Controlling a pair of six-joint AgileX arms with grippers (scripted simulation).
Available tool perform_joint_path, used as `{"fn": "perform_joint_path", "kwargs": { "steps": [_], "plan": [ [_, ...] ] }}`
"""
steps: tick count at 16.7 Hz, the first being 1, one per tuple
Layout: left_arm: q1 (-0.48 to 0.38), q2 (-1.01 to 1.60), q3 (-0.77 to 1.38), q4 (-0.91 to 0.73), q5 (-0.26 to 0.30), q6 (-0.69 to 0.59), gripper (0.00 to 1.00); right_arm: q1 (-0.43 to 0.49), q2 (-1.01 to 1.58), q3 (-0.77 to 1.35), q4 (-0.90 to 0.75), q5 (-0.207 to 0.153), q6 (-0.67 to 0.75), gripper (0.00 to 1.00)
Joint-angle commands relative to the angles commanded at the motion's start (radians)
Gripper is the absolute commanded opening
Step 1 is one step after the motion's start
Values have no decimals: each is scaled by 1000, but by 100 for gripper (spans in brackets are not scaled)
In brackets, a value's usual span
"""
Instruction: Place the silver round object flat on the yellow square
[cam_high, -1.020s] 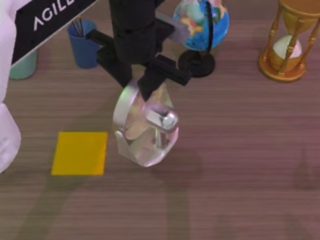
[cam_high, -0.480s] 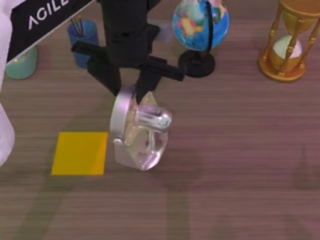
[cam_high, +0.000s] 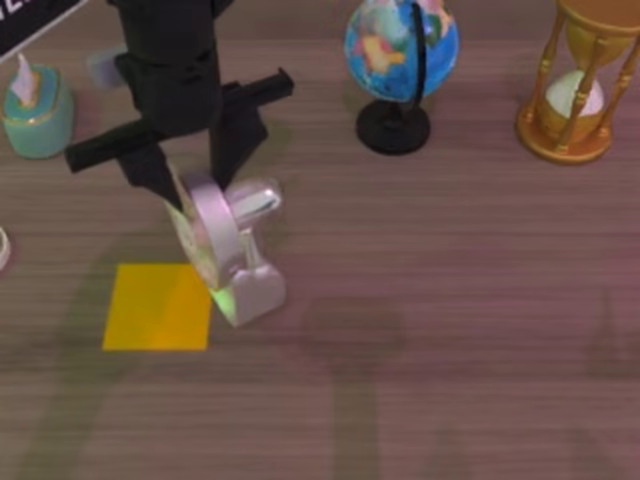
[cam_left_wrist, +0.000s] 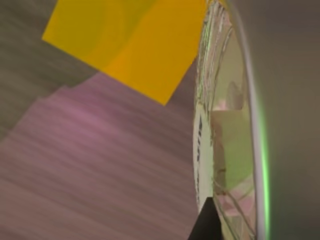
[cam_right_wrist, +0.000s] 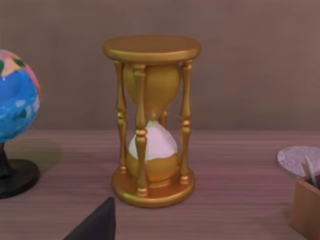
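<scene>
The left tool (cam_high: 190, 195), clamped on the desk fan (cam_high: 225, 250), should carry it fully over the yellow square (cam_high: 158, 306) (base overhangs) before lowering.

Between the closed jaws, the silver round object (cam_high: 222, 250) hides the yellow square's (cam_high: 158, 306) back right corner; its ring runs off the wrist view's edge.
</scene>
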Motion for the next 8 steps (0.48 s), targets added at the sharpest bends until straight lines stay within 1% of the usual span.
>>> {"fn": "perform_joint_path", "kwargs": {
  "steps": [3, 5, 8],
  "plan": [
    [47, -67, -87, 33, 3, -327, 0, 0, 0, 0, 0, 0, 0, 100],
    [77, -109, -146, 53, 4, -520, 0, 0, 0, 0, 0, 0, 0, 100],
    [115, -162, -228, 77, 5, -741, 0, 0, 0, 0, 0, 0, 0, 100]
  ]
}}
